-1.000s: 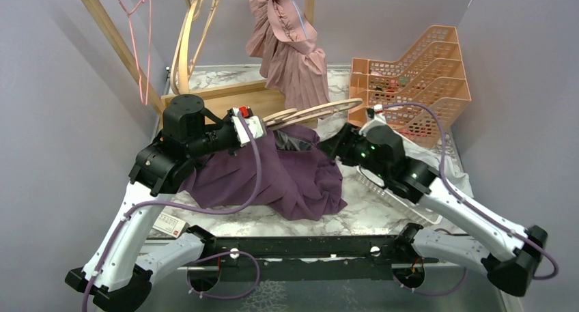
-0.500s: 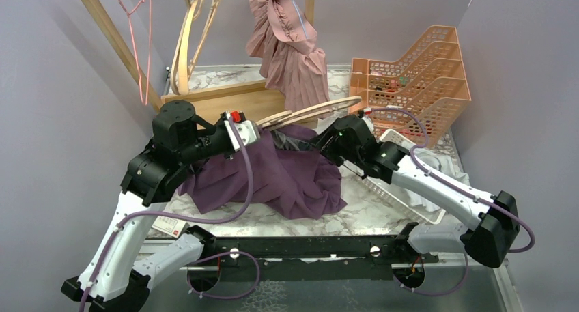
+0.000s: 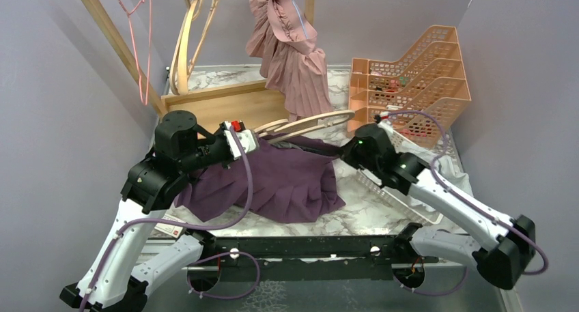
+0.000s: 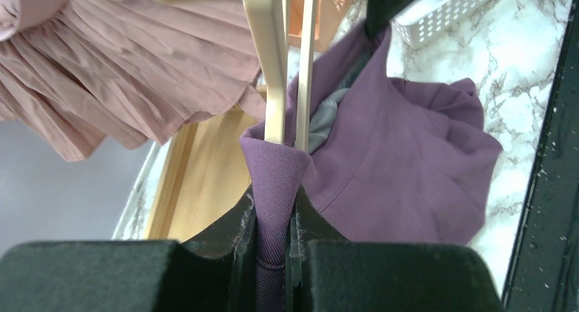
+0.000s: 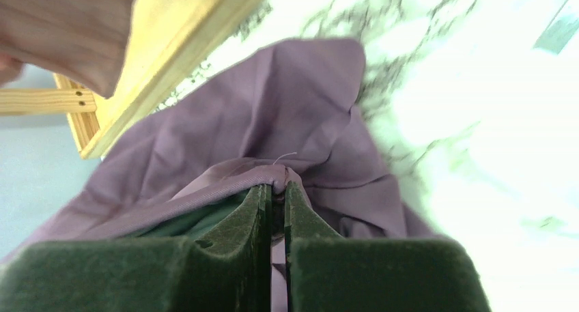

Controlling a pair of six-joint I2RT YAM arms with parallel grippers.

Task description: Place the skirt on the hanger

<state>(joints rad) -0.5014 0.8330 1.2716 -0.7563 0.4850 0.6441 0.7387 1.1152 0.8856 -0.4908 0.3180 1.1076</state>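
Marble tabletop (image 3: 362, 213) shows bare at lower centre; a white label (image 3: 171, 223) at lower left is too small for me to read. My left gripper (image 4: 274, 213) and right gripper (image 5: 278, 192) each pinch the purple skirt (image 3: 287, 182), spread mid-frame under the wooden hanger (image 3: 311, 119). A white basket (image 4: 444, 11) sits to its right. Behind stand orange trays (image 3: 416, 73), a pink dress (image 3: 290, 52) and grey walls (image 3: 61, 87).

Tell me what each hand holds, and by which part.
Both hold the skirt: the left hand pinches an edge fold at the hanger's end; the right hand pinches another edge fold.
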